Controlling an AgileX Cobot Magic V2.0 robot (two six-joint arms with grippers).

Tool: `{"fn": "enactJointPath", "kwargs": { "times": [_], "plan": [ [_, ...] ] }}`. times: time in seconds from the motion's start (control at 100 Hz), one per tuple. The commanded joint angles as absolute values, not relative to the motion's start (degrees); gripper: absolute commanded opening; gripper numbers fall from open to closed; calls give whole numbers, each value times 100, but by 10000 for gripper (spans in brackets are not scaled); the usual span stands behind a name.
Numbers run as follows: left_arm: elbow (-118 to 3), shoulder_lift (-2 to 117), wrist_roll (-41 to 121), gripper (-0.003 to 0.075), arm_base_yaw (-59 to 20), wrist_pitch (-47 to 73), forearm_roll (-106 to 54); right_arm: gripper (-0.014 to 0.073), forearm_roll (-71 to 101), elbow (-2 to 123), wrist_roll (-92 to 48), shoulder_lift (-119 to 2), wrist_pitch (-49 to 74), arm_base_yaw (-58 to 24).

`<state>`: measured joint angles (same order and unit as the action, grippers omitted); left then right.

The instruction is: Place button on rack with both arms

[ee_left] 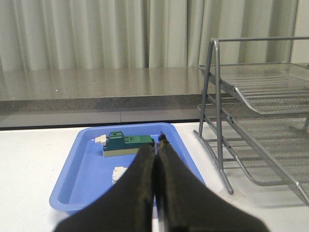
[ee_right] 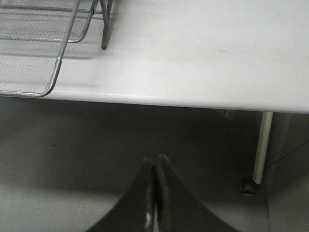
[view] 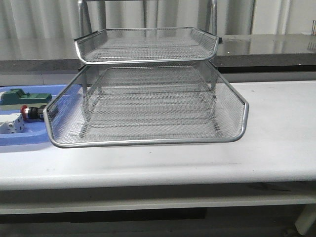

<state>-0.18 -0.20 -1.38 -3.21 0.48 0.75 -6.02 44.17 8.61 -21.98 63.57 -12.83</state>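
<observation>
In the front view, the button, red-capped with a silver collar, lies on its side in a blue tray just left of the rack. The rack's middle mesh tray is pulled far forward and holds nothing. Neither arm shows in that view. My left gripper is shut and empty, hovering at the near side of the blue tray, with the rack to its right; its fingers hide the button. My right gripper is shut and empty, above table height, out in front of the table's front edge, over the floor.
A green block and a white block share the blue tray with the button; both also show as the green block and white block. The pulled-out tray's corner overhangs the table edge. A table leg stands at the right.
</observation>
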Motion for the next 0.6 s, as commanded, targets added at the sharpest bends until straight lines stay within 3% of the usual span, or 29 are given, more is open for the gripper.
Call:
{"fn": "enactJointPath", "kwargs": {
  "times": [0.0, 0.31, 0.59],
  "plan": [
    [259, -206, -167, -21, -354, -548, -80, -68, -699, 4587, 865, -2249, 6030, -1241],
    [-405, 249, -172, -21, -354, -81, -1626, -68, -699, 4587, 865, -2249, 6030, -1241],
    [-2053, 1984, -172, -21, -332, 1144, -1519, -68, -699, 4587, 865, -2249, 6030, -1241]
  ]
}}
